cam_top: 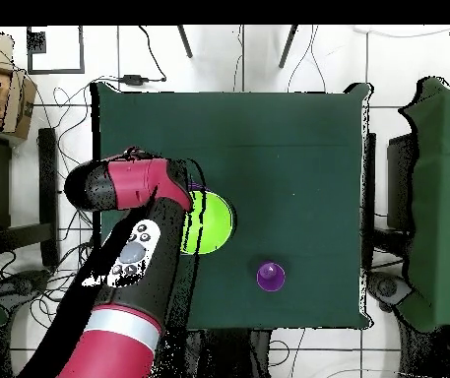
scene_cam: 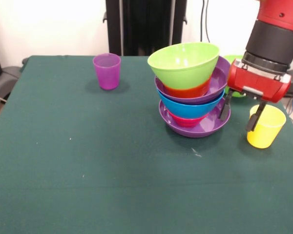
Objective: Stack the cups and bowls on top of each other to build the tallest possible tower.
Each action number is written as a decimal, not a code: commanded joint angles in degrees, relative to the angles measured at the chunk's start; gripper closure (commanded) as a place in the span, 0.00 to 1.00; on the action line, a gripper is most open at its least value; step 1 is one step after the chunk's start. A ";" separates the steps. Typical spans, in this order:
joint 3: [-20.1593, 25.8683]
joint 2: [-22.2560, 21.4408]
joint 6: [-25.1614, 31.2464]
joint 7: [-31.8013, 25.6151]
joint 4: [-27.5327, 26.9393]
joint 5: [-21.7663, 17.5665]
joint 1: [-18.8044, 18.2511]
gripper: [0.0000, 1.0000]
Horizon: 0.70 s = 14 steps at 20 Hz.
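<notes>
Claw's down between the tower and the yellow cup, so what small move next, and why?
Probably shift the claw sideways over the yellow cup and lower it. Its open fingers hang empty between that cup and the tower, and the cup stands upright, unstacked.

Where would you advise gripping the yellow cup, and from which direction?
Probably the rim, from straight above: the yellow cup stands upright with its mouth open, wider at the top. The gripper hangs open beside it, one finger over the cup's rim.
</notes>
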 commanded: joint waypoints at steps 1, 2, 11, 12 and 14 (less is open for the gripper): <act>3.12 1.73 -1.33 10.44 2.57 2.02 -0.46 0.00; 2.98 1.69 -1.15 10.54 2.56 2.16 -0.30 0.00; 1.63 2.30 -1.07 11.90 2.61 3.67 1.43 0.00; 1.50 2.47 -1.00 11.96 2.40 3.97 1.53 0.00; 1.19 1.95 -0.30 11.80 2.55 4.48 1.77 0.00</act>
